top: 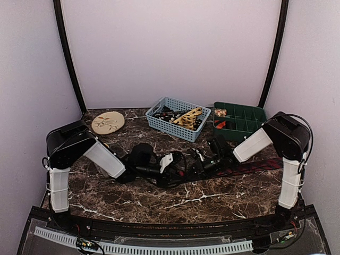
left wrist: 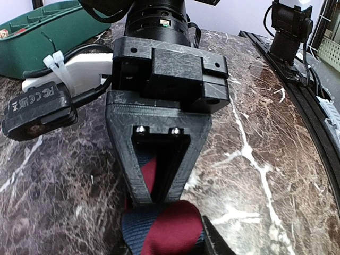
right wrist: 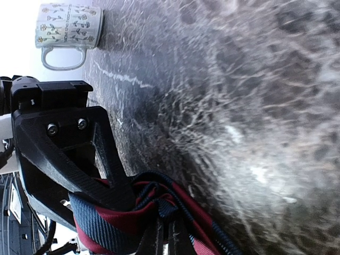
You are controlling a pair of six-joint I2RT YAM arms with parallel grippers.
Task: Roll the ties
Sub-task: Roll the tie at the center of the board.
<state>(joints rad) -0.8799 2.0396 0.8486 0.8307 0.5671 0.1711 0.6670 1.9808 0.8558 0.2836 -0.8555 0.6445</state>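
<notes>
Spot: middle of the marble table [top: 133, 204], both arms meeting tip to tip.

Right gripper [left wrist: 159, 201]: jaws were pressed together, pinching the striped tie [left wrist: 164, 231] at its bunched end. Red cloth showed between the fingers in the left wrist view.

Left gripper [top: 178, 174]: hard up against the same bundle. You could not tell from any view whether its jaws were spread or biting cloth.

The rest of the tie lay flat, trailing right across the marble toward the right arm's base. The spare ties [top: 187, 118] sat in the blue basket [top: 159, 125] at the back, well apart.

Risks, as I judged them:
- The roll looked loose, with folds bulging unevenly in the right wrist view. If you had released one gripper before the other held firm, the coil would likely have sprung open.
- The grippers were crowded together. Any wrist turn risked finger striking finger, or snagging the camera cable [left wrist: 87, 95] on the right wrist.
- The tail ran along the right forearm in the top view; contact was unclear. If the arm had pinned it or the marble dragged it, rolling could have skewed the coil sideways.
- The cloth looked smooth. A pinch on a single layer could have slid off and left you holding nothing.
</notes>
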